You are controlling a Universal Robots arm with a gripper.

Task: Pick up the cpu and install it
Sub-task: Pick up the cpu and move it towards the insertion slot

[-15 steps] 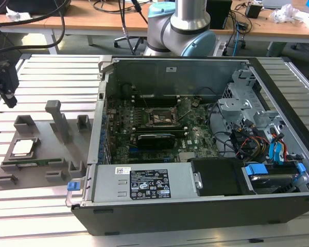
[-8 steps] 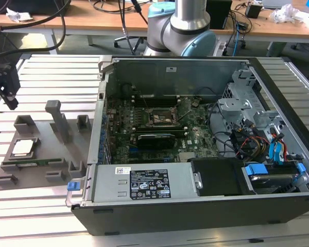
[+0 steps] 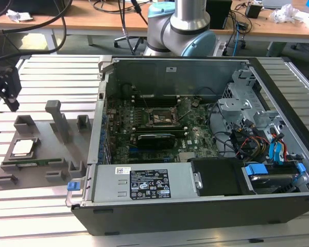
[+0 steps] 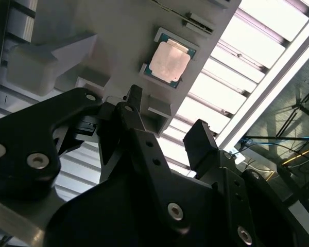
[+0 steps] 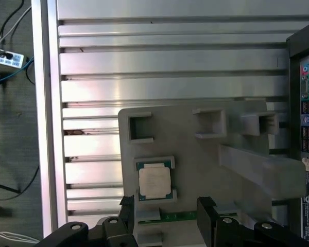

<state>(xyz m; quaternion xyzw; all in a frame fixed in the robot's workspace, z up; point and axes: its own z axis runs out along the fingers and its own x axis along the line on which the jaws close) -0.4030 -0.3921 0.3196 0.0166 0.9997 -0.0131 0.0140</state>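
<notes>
On the slatted aluminium desk an open computer case is laid on its side, and a grey fixture tray is set just beside it, at the exterior view's left. Inside the case a motherboard is seen with a dark square socket frame near its middle. A boxed power supply is fitted along the near wall, and a bundle of coloured cables is packed in at the exterior view's right. Several raised blocks are carried on the tray, among them a tall post that stands between the tray's flat part and the case. The cpu is held flat in a shallow square recess of the tray, metal plate up and uncovered. A narrow green memory stick is laid just beside it. The jaws are released and partly open, with nothing gripped. In both wrist views the cpu is seen beyond the gap between them, apart from either side. In the exterior view the jaws are hung above the desk near the tray's far corner, clear of the cpu.
</notes>
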